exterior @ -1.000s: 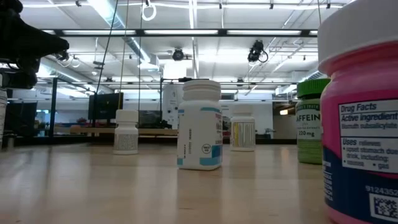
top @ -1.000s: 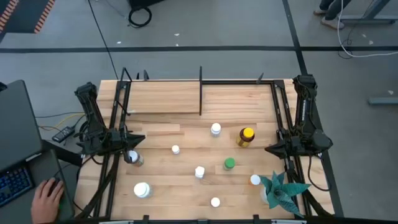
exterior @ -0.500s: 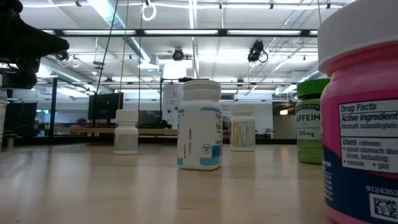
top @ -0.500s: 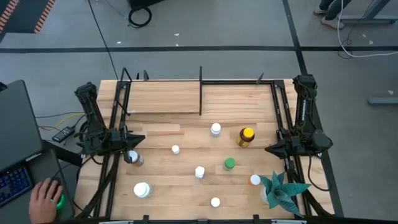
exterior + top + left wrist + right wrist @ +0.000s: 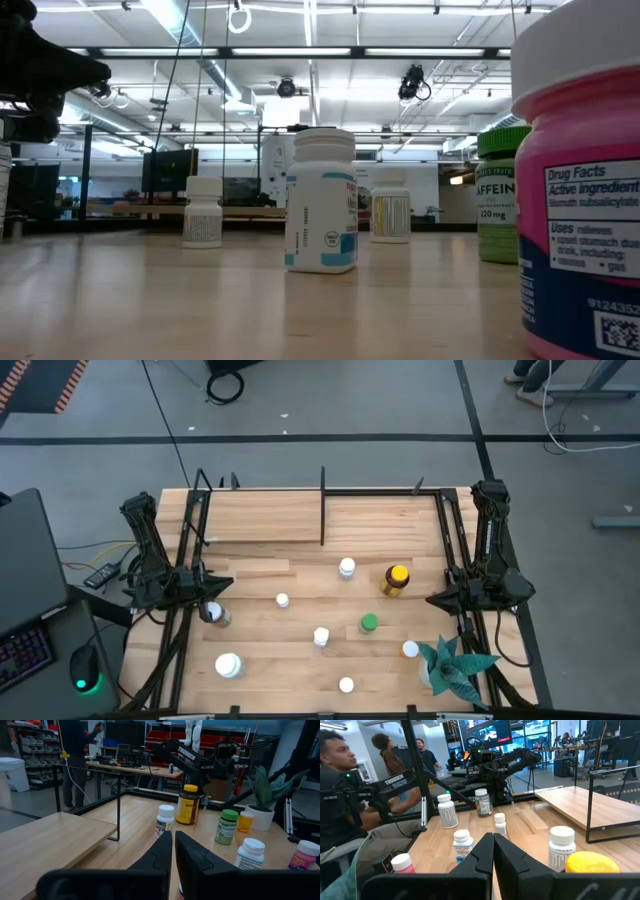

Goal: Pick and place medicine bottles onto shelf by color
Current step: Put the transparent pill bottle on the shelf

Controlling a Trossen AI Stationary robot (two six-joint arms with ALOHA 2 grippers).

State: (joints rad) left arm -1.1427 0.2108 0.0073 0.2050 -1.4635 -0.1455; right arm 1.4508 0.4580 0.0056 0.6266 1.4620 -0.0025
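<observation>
High view: the left gripper (image 5: 218,582) is resting at the table's left edge with its fingers pressed together, holding nothing; the right gripper (image 5: 432,600) is waiting at the right edge, likewise pinched closed and empty. The low light-wood shelf (image 5: 270,517) with thin black posts and a black upright divider (image 5: 322,506) is lying along the far side, bearing no bottles. On the wooden tabletop (image 5: 290,660) are standing the amber bottle with yellow cap (image 5: 396,579), the green-capped bottle (image 5: 369,623), and several white-capped bottles, one (image 5: 347,567) just beside the amber one and a larger one (image 5: 228,665) near the front left. A teal spiky plant (image 5: 452,665) is sitting at the front right corner.

Low view: a pink bottle with white cap (image 5: 580,190) is filling the right edge; a white bottle with blue label (image 5: 321,201) is standing mid-table.

Left wrist view: closed fingers are pointing toward the amber bottle.

Right wrist view: closed fingers are pointing across the table; people are sitting and standing beyond it.
</observation>
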